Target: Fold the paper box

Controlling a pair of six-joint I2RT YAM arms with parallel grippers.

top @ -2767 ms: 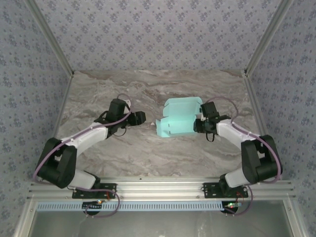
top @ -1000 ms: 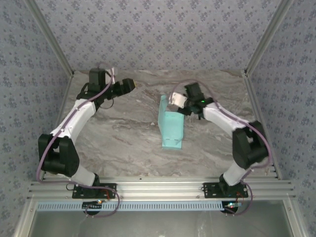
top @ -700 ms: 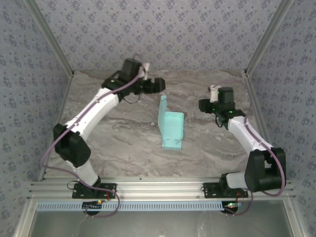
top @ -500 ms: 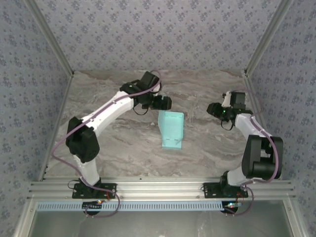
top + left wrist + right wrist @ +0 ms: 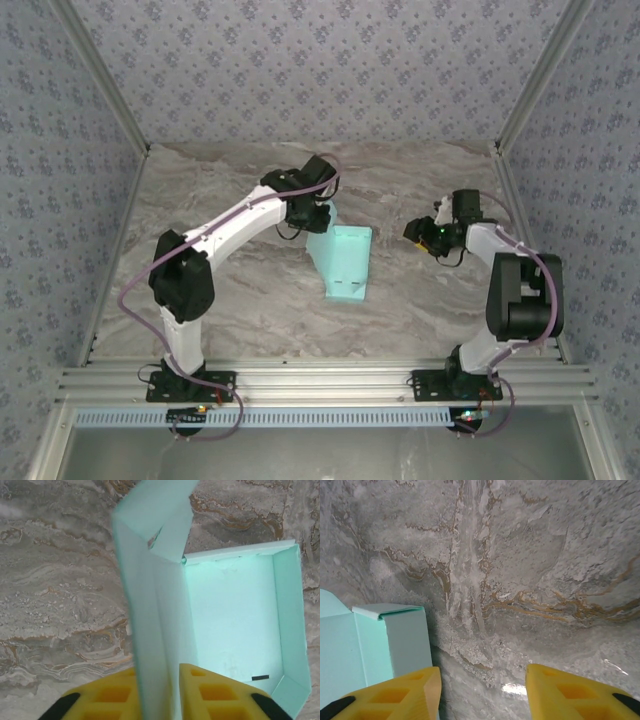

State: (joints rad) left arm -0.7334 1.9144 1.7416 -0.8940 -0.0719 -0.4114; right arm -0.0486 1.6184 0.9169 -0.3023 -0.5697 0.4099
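Note:
The paper box (image 5: 347, 262) is a light cyan open tray on the marble table, with one long flap standing upright along its left side. My left gripper (image 5: 318, 216) reaches to the box's far left corner. In the left wrist view its yellow fingers (image 5: 112, 695) press on both sides of the upright flap (image 5: 150, 580), with the box's open inside (image 5: 235, 620) to the right. My right gripper (image 5: 420, 232) hovers to the right of the box, apart from it. Its jaws (image 5: 482, 690) stand open over bare table, and a box corner (image 5: 395, 640) lies beside its left finger.
The marble tabletop (image 5: 230, 290) is ringed by patterned walls and aluminium posts (image 5: 525, 85). A metal rail (image 5: 320, 380) carries both arm bases at the near edge. Free surface lies left of and in front of the box.
My left arm swung in from the back left corner to the box and closed on its upright flap. My right gripper left the box and drew off to the right.

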